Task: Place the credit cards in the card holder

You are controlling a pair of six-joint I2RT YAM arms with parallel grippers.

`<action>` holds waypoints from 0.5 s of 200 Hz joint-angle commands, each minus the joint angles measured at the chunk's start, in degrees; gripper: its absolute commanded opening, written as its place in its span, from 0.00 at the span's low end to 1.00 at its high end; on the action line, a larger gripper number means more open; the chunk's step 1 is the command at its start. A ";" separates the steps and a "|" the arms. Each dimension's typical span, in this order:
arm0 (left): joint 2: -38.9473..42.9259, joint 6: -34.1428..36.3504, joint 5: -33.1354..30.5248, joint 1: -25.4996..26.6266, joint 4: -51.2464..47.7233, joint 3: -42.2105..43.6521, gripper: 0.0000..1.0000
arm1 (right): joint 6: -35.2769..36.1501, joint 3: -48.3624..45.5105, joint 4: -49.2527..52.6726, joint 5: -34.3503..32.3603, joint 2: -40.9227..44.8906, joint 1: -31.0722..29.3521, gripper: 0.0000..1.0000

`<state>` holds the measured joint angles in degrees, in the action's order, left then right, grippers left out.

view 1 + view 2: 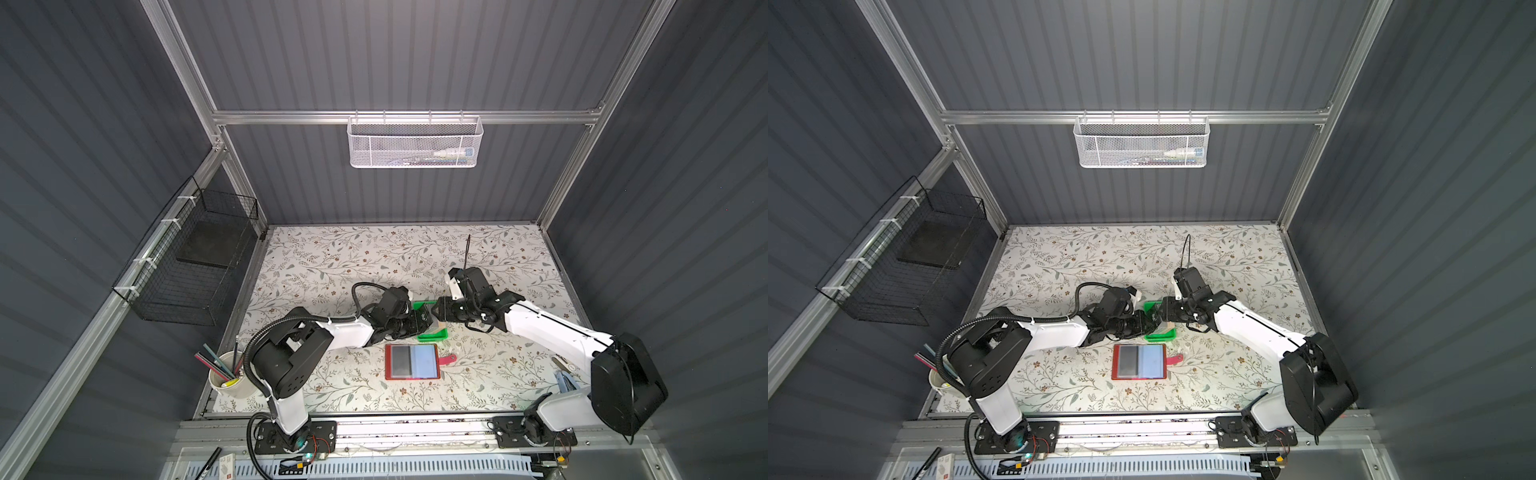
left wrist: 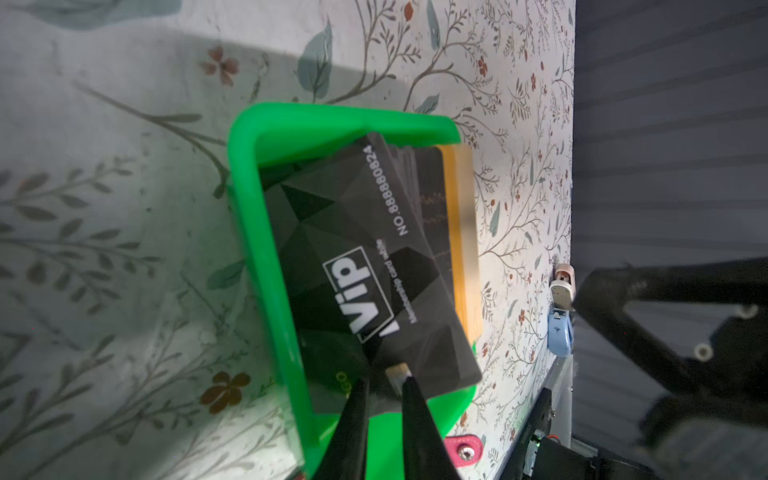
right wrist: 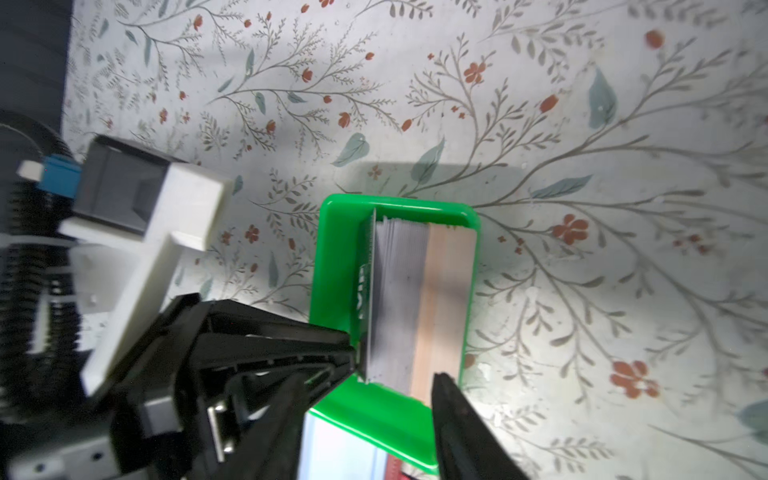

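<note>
One black card [image 2: 365, 266] is being pinched by the narrowed left end effector [image 2: 386, 382] in the mid-bench tray [image 2: 249, 249], the right end effector [image 3: 374, 378] is hovering above the other cards [image 3: 399, 291] half-open, and the open holder [image 1: 411, 361] is lying nearer the front edge.

White arm links [image 1: 349, 334], black joints [image 1: 286, 361], ribbed cable [image 1: 266, 328]
</note>
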<state>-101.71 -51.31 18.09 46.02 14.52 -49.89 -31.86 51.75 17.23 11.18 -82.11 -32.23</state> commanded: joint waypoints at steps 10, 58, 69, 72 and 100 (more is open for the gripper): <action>-1.03 -0.54 0.36 -0.34 0.51 0.13 0.18 | -3.59 -0.85 -2.84 4.95 -2.28 0.26 0.38; -0.67 -0.50 0.37 -0.33 0.63 0.57 0.18 | -4.35 -0.64 -3.65 5.39 -4.97 0.09 0.30; -0.65 -0.63 0.37 -0.31 0.77 0.58 0.18 | -4.37 -0.73 -3.58 5.43 -5.23 0.00 0.30; -0.74 -0.61 0.37 -0.33 0.85 0.53 0.18 | -4.36 -0.76 -3.57 5.35 -5.25 -0.02 0.29; -0.65 -0.62 0.36 -0.28 0.94 0.67 0.18 | -4.45 -1.11 -3.84 5.13 -5.78 -0.30 0.26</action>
<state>-101.75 -51.37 18.09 46.02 15.18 -49.87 -35.92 51.75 14.04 15.92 -87.09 -32.27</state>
